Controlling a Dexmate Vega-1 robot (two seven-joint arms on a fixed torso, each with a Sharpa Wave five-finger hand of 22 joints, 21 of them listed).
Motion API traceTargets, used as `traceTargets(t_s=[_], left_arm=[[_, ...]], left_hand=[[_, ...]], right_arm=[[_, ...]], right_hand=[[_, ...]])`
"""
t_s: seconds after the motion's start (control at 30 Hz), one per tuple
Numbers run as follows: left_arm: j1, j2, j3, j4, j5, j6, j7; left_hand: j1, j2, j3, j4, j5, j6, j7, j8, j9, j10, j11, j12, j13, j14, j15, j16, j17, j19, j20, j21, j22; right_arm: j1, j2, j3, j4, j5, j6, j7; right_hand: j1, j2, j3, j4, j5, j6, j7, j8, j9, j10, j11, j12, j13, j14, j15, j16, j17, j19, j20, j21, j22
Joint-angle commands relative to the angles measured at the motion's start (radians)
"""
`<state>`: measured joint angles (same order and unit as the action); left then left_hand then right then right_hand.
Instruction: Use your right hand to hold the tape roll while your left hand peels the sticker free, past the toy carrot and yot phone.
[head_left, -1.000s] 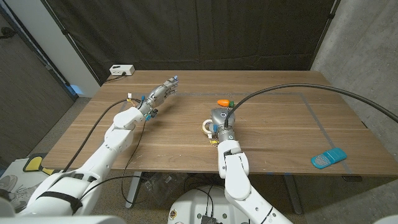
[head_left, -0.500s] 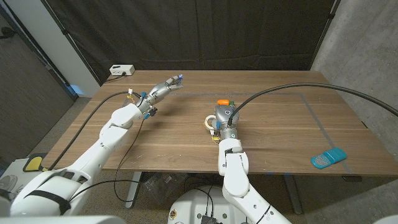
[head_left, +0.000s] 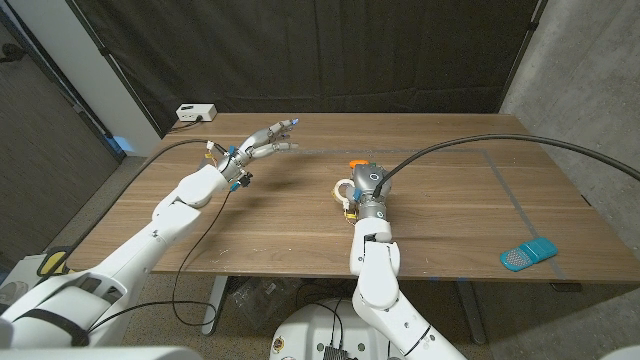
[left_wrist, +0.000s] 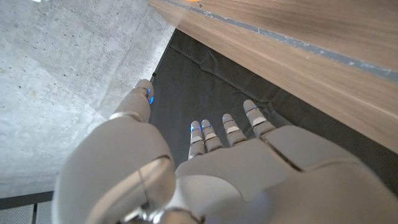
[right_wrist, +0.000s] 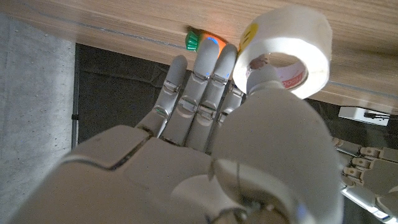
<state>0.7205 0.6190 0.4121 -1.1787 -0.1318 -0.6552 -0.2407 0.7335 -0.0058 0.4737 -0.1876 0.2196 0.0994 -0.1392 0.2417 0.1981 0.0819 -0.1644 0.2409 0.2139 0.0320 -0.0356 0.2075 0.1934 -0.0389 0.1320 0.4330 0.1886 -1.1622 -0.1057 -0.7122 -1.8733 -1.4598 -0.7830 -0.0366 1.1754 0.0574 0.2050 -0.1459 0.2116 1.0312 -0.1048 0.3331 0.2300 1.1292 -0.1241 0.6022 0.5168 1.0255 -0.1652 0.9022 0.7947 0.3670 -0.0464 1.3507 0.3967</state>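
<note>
Tape roll (right_wrist: 287, 51) sits near the middle of the table (head_left: 450, 230), right against the right hand (head_left: 366, 188). In the right wrist view the thumb pokes up into the roll's core while the other fingers (right_wrist: 198, 87) bend in towards it, so the roll is hooked on the thumb, not wrapped by the whole hand. A yellow sticker (right_wrist: 249, 34) shows on the roll's rim. From the head view most of the roll's white ring shows at the hand's left side. The carrot (head_left: 356, 162) lies just beyond the fingertips, mostly hidden; in the wrist view only its green end and a glow of orange show. Over on the far left part of the table, the left hand (head_left: 262, 144) hangs in the air, fingers spread and straight, holding nothing. A blue phone (head_left: 528, 253) lies well apart near the right front edge. A white box (head_left: 195, 112) sits at the far left corner.
</note>
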Motion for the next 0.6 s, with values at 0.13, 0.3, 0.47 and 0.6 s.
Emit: traceTargets(t_s=[0.13, 0.3, 0.47, 0.6], left_arm=[[-0.034, 0.100, 0.116, -0.059, 0.053, -0.082, 0.097], [-0.040, 0.129, 0.147, -0.090, 0.077, -0.088, 0.133], [-0.048, 0.157, 0.172, -0.122, 0.116, -0.086, 0.174], [-0.052, 0.172, 0.191, -0.139, 0.142, -0.085, 0.210]], left_hand=[[0.054, -0.017, 0.012, 0.005, 0.008, 0.006, -0.028, 0.008, 0.006, -0.002, -0.019, 0.008, 0.013, -0.012, 0.009, 0.000, 0.011, -0.016, -0.007, -0.013, 0.004], [0.066, -0.028, 0.008, 0.013, 0.010, -0.010, -0.036, 0.001, 0.009, -0.017, -0.016, 0.004, 0.020, -0.031, 0.019, -0.002, 0.018, -0.038, -0.008, -0.024, 0.005], [0.071, -0.030, 0.006, 0.019, 0.011, -0.017, -0.042, -0.002, 0.010, -0.023, -0.018, 0.004, 0.025, -0.042, 0.023, -0.001, 0.024, -0.048, -0.009, -0.030, 0.005], [0.079, -0.030, 0.005, 0.025, 0.011, -0.004, -0.067, 0.004, 0.014, -0.027, -0.014, 0.006, 0.033, -0.052, 0.024, 0.002, 0.032, -0.061, -0.006, -0.037, 0.006]], right_arm=[[0.017, 0.056, 0.012, -0.015, 0.074, -0.050, -0.046], [0.028, 0.074, 0.011, -0.014, 0.092, -0.066, -0.057], [0.037, 0.081, 0.005, -0.015, 0.104, -0.073, -0.072], [0.041, 0.095, 0.006, -0.013, 0.117, -0.086, -0.090]], right_hand=[[0.055, 0.045, -0.007, 0.000, 0.001, 0.016, 0.015, 0.006, 0.007, 0.038, -0.018, 0.000, 0.008, 0.027, -0.065, 0.014, 0.013, 0.005, -0.075, 0.027, 0.001], [0.058, 0.043, -0.009, -0.001, -0.001, 0.021, 0.022, 0.007, 0.008, 0.046, -0.012, -0.002, 0.011, 0.029, -0.065, 0.015, 0.017, 0.009, -0.072, 0.045, -0.003], [0.060, 0.041, -0.010, -0.002, -0.002, 0.024, 0.023, 0.007, 0.008, 0.050, -0.010, -0.004, 0.011, 0.035, -0.065, 0.020, 0.023, 0.014, -0.070, 0.056, -0.007], [0.062, 0.040, -0.010, -0.003, -0.004, 0.024, 0.026, 0.006, 0.009, 0.054, -0.011, -0.006, 0.013, 0.038, -0.065, 0.022, 0.027, 0.016, -0.070, 0.067, -0.011]])
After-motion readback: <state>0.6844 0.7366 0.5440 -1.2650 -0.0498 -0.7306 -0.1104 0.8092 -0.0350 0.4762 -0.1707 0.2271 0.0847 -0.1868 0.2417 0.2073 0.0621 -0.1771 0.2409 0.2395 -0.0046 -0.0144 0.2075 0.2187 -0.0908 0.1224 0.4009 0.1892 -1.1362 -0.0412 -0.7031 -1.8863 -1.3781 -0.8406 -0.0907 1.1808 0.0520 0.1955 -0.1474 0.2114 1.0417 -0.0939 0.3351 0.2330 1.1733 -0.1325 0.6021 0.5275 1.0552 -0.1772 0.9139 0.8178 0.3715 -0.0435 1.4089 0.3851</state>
